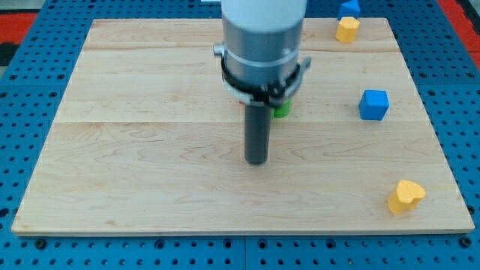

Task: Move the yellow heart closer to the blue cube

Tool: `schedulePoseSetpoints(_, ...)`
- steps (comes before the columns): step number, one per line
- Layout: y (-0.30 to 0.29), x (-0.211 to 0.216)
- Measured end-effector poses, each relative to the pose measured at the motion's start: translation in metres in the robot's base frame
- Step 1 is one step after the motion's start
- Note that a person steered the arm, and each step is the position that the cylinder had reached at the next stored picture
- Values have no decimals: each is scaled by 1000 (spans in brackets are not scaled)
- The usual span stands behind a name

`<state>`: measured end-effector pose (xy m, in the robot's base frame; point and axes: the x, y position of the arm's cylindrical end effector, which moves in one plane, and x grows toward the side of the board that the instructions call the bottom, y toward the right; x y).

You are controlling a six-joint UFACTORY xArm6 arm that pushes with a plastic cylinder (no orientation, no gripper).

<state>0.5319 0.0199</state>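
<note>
The yellow heart (406, 196) lies near the board's bottom right corner. The blue cube (373, 104) sits at the right side, well above the heart. My tip (257, 160) rests on the board near the middle, far to the left of both blocks and touching neither.
A green block (281, 110) shows partly behind the rod, just above my tip. A yellow block (346, 29) and a blue block (349, 7) sit at the top right edge of the wooden board (135, 150). A blue pegboard surrounds the board.
</note>
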Motion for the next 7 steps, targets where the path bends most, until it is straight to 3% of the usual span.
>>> schedulePoseSetpoints(2, 40, 87)
schedulePoseSetpoints(7, 211, 85)
